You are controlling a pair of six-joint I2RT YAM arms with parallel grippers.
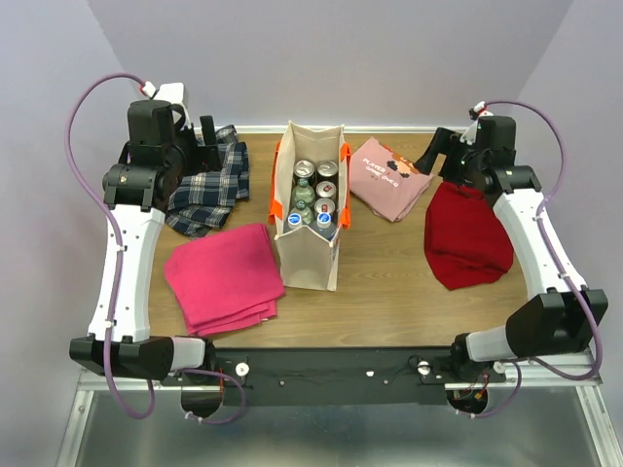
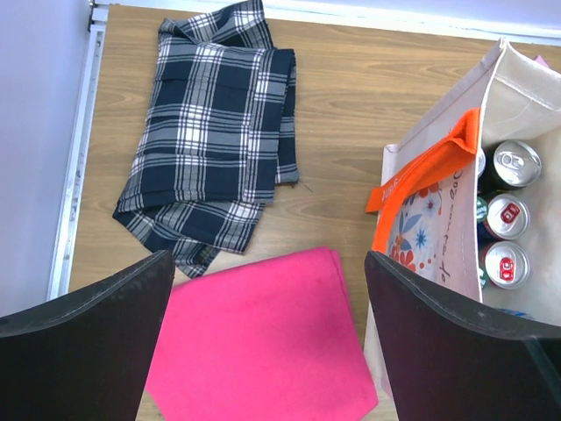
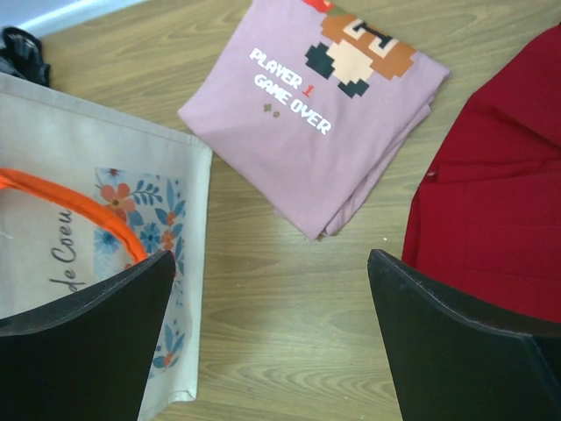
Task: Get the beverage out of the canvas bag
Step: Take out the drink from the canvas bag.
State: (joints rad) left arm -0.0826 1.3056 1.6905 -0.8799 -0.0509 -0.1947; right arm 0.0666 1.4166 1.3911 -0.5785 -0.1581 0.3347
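Canvas bag [image 1: 308, 255] stands upright mid-table, with beverage cans [image 1: 316, 192] packed upright inside. Left gripper [image 2: 267, 263] and right gripper [image 3: 272, 259] hang on either side of it, jaws spread wide, holding nothing.

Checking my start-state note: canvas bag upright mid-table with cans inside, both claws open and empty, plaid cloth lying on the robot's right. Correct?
Not quite. The plaid cloth lies on the robot's left, left of the canvas bag; the red cloth is what lies on its right. The top external view shows it. The rest stands.
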